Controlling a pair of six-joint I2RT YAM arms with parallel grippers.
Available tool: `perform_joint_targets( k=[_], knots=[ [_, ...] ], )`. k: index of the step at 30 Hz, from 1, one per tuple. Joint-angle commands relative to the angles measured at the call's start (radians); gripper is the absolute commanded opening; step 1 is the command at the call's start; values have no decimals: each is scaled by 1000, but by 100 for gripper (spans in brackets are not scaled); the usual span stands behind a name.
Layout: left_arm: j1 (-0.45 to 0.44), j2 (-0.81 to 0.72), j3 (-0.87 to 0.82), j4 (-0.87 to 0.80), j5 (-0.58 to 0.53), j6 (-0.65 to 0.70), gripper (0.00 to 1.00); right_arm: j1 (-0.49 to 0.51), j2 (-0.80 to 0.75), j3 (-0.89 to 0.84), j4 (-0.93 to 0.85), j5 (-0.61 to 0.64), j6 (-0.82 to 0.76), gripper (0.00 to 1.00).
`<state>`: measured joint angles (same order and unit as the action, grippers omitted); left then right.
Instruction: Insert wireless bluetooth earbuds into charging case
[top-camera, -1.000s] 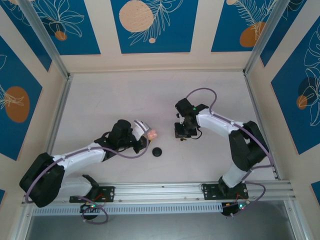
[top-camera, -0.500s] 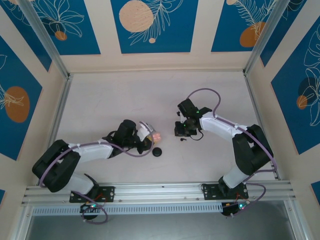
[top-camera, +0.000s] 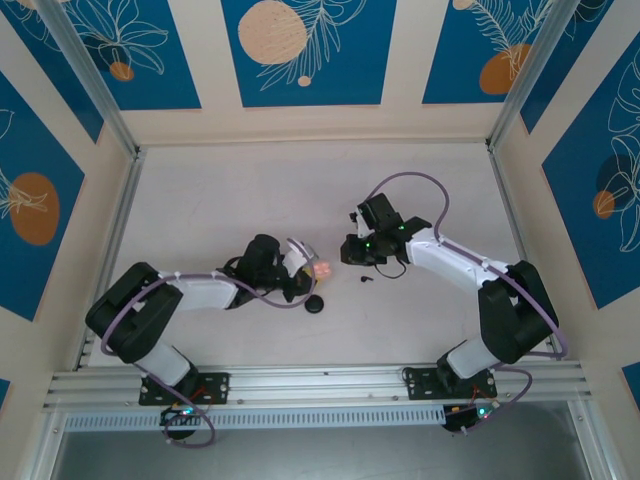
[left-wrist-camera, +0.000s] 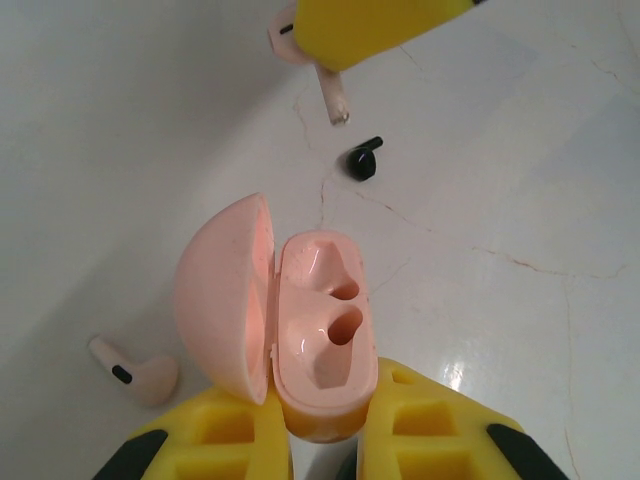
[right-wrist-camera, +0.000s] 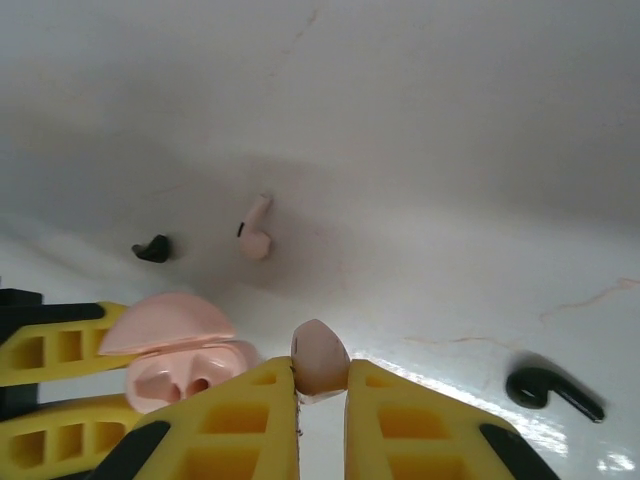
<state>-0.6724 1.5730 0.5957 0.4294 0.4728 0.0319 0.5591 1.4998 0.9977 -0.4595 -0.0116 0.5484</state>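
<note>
The left claw (left-wrist-camera: 325, 425) is closed tight on the open, round pale pink plastic case (left-wrist-camera: 322, 322), near the middle of the white table (left-wrist-camera: 520, 180). The right claw (right-wrist-camera: 321, 388) pinches one tiny pale pink earbud (right-wrist-camera: 319, 358) near it. Another pink earbud (left-wrist-camera: 135, 372) and a small black earbud (left-wrist-camera: 364, 160) lie loose close by.

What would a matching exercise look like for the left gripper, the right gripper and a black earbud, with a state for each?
Things:
1. left gripper
2. right gripper
3. black earbud

States:
a. loose on the table
b. shut on the open pink case
c. shut on a pink earbud

Pairs: 1-b, 2-c, 3-a.
</note>
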Motion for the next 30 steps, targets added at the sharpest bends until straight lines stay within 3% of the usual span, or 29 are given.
perform_joint_targets(
  k=[1,13,30],
  knots=[
    [-3,16,28,45,36,-4,8,20,-35,-20,34,-38,39,15],
    [-2,33,44,66,28,-22,8,83,-52,-28,62,-3,58,15],
    [-2,16,54,78,56,-77,8,193,-58,-7,50,250,-13,15]
  ],
)
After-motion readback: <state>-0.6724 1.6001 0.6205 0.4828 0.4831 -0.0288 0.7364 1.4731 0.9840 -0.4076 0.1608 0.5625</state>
